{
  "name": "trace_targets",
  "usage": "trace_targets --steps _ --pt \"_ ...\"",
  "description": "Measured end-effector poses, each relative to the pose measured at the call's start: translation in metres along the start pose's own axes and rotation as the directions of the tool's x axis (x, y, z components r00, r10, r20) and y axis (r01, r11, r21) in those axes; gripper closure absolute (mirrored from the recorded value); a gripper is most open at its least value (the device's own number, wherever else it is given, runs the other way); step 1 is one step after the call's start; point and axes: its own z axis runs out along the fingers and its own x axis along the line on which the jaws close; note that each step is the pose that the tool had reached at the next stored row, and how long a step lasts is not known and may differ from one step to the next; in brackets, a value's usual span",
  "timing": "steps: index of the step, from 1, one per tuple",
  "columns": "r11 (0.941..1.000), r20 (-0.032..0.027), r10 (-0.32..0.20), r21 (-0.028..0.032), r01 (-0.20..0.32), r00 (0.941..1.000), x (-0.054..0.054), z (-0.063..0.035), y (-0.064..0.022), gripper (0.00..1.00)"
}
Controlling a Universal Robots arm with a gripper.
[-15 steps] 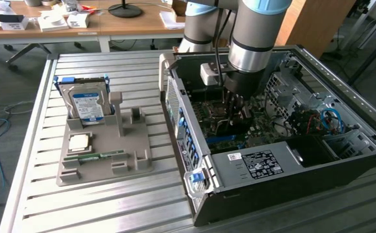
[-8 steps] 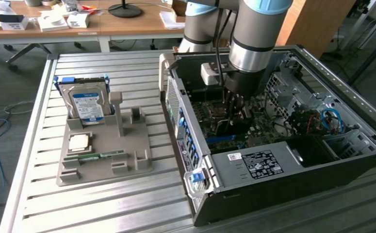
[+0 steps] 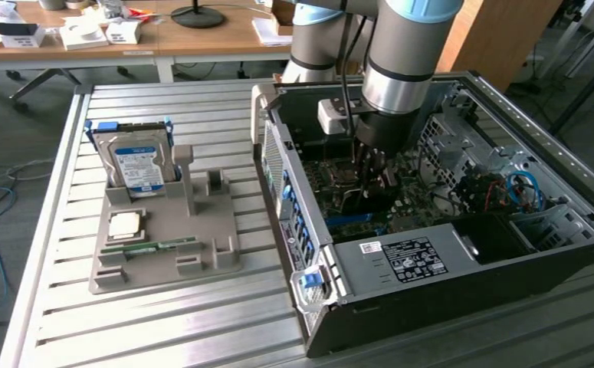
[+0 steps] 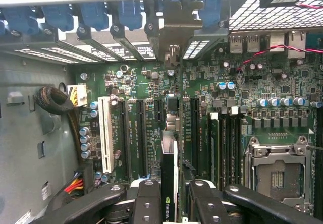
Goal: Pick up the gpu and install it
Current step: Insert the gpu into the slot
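Note:
The gpu [image 4: 168,166] shows edge-on in the wrist view, a thin dark card with a green logo. Its silver end bracket [image 4: 170,37] reaches the case's rear slot openings. My gripper [image 4: 170,200] is shut on the card, one black finger on each face. The card stands upright over the green motherboard [image 4: 151,82], among the long black expansion slots [image 4: 135,133]; whether it is seated I cannot tell. In the exterior view the gripper [image 3: 370,170] reaches down into the open computer case [image 3: 399,264].
A grey tray [image 3: 164,268] at the exterior view's left holds a hard drive [image 3: 135,165], a processor [image 3: 125,224] and a memory stick [image 3: 152,247]. Inside the case are a white slot [image 4: 105,133], a processor socket [image 4: 276,172] and cable bundles [image 4: 55,100].

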Motion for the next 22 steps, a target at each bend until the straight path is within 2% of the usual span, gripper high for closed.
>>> trace_targets --steps 3,6,22 --pt "1.0 0.0029 0.0 -0.0002 0.0 1.0 0.0 -0.0001 0.0 0.74" --pt "1.0 0.0123 0.0 -0.0008 0.0 0.9999 0.0 -0.0001 0.0 0.74" --pt "1.0 0.0132 0.0 -0.0019 0.0 0.9999 0.0019 0.0001 -0.0005 0.74"
